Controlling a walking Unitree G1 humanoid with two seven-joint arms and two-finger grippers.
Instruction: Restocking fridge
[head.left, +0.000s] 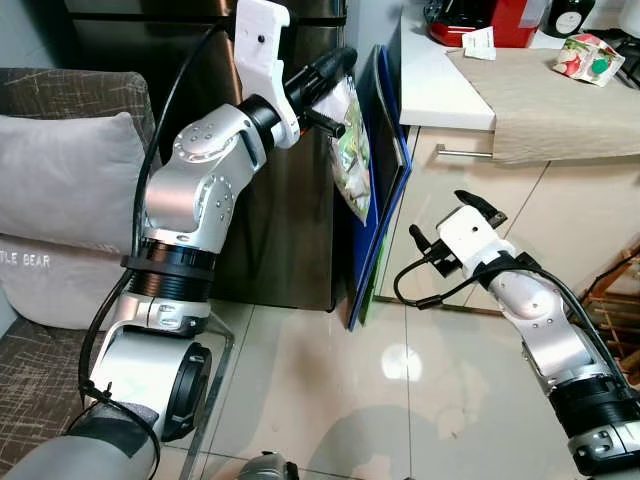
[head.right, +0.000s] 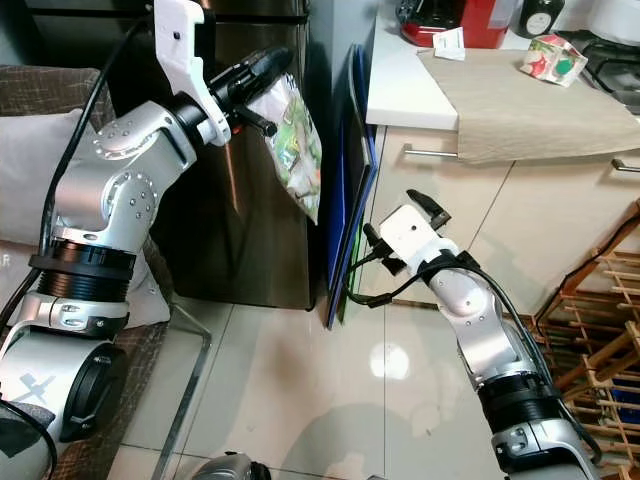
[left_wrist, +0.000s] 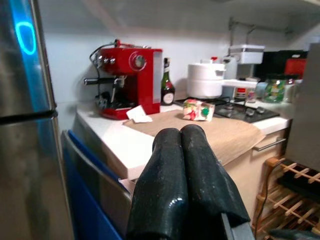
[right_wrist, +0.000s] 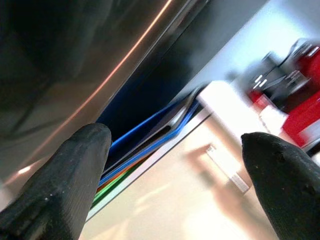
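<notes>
My left gripper (head.left: 335, 65) is raised high in front of the stainless fridge door (head.left: 270, 220). It is shut on the top of a green-and-white food bag (head.left: 352, 150), which hangs down beside the fridge's right edge. In the left wrist view its two fingers (left_wrist: 180, 165) press together. My right gripper (head.left: 437, 212) is held lower, near the cabinet front to the right of the fridge. It is open with nothing between its fingers (right_wrist: 75, 170), and points at the gap beside the fridge.
Flat blue boards (head.left: 385, 150) lean in the gap between fridge and counter (head.left: 440, 90). A red coffee machine (left_wrist: 132, 75), a bottle, a pot and a small carton sit on the counter. A sofa with a grey cushion (head.left: 70, 180) is at left, a wooden rack (head.right: 590, 330) at right.
</notes>
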